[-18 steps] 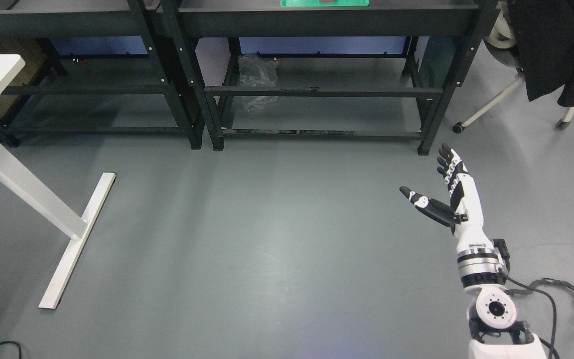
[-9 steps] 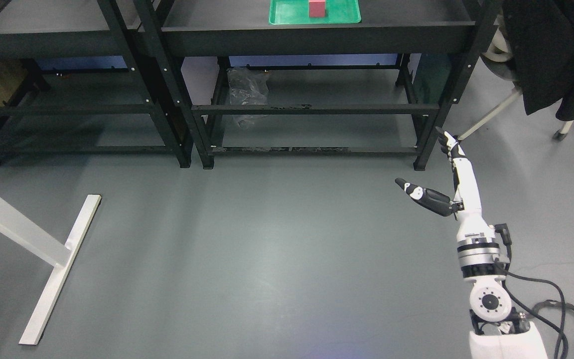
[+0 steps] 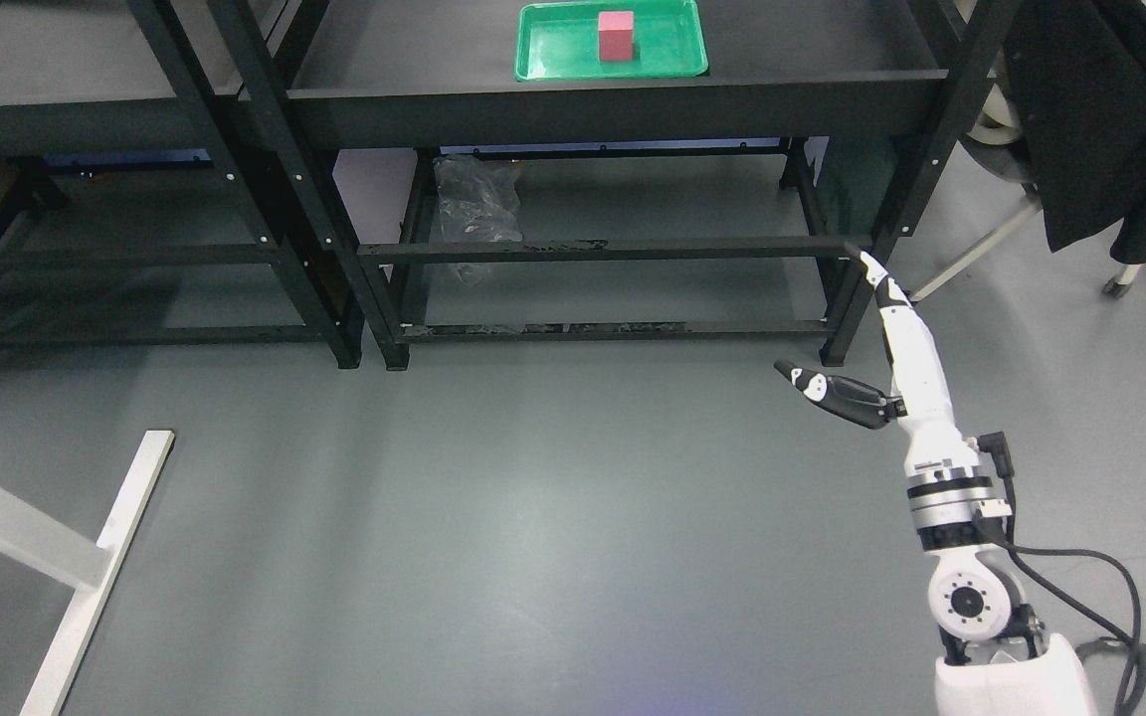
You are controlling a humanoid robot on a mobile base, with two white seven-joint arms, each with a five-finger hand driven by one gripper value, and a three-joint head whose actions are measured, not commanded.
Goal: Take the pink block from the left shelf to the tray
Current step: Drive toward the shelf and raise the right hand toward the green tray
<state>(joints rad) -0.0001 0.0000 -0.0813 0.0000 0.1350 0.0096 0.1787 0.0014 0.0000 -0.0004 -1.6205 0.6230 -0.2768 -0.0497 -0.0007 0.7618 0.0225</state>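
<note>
A pink block (image 3: 617,36) stands upright inside a green tray (image 3: 553,55) on the top board of the right-hand black shelf (image 3: 633,94). My right hand (image 3: 857,328) is raised over the floor at the lower right, well below and to the right of the tray. Its fingers are stretched straight toward the shelf's right front leg, the thumb sticks out to the left, and it holds nothing. The left arm does not show.
A second black shelf (image 3: 86,119) stands to the left. A clear plastic bag (image 3: 474,209) lies under the right shelf. A chair with a dark jacket (image 3: 1100,109) is at the upper right. A white table leg (image 3: 86,557) crosses the lower left; cables (image 3: 1120,607) trail by my arm.
The camera has tilted up and turned right: the shelves slid down and left, bringing tray and block fully into view. My right hand reached farther up, toward the shelf leg.
</note>
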